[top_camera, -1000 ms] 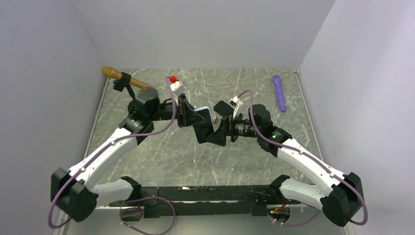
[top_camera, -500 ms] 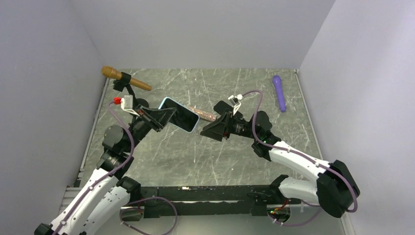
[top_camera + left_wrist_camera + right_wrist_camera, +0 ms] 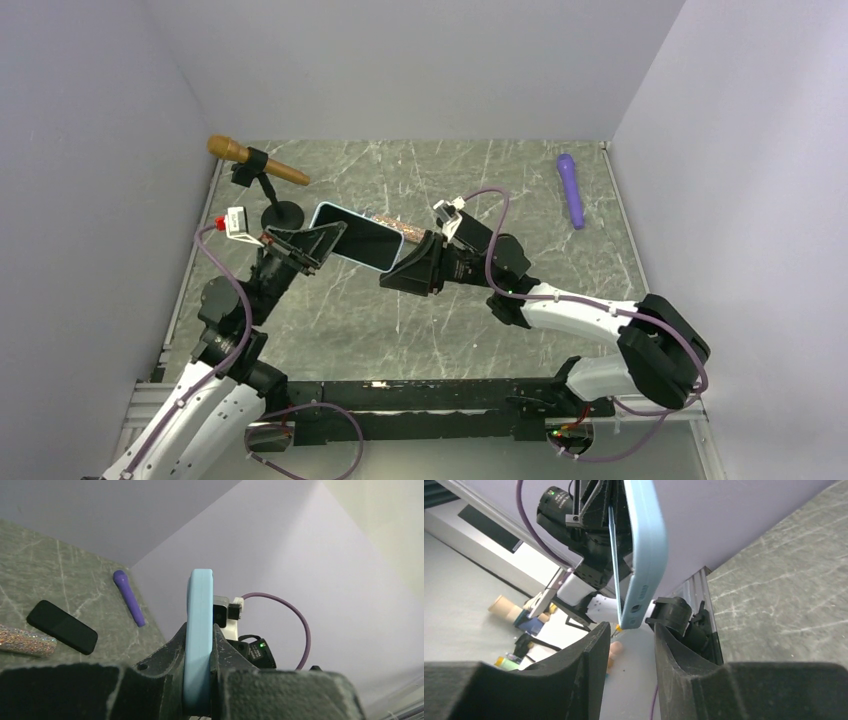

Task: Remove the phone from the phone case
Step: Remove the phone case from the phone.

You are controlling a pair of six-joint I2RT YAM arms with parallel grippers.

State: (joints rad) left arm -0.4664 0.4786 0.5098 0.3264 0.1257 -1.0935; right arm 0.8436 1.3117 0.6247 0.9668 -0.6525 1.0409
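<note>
Phone case [image 3: 360, 239] now nearer right fingers [image 3: 414, 271]

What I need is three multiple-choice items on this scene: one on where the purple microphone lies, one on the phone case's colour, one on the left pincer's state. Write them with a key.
1. Where on the table does the purple microphone lie?
A. far right side
B. near left corner
C. under the left arm

2. What colour is the phone case?
A. red
B. light blue
C. yellow

3. How is the left pincer?
A. open and empty
B. shut on the phone case
C. out of view

Key:
1 A, the top view shows it by the table's far right edge.
2 B, its edge reads light blue in both wrist views.
3 B, its fingers press against both faces of the case.
</note>
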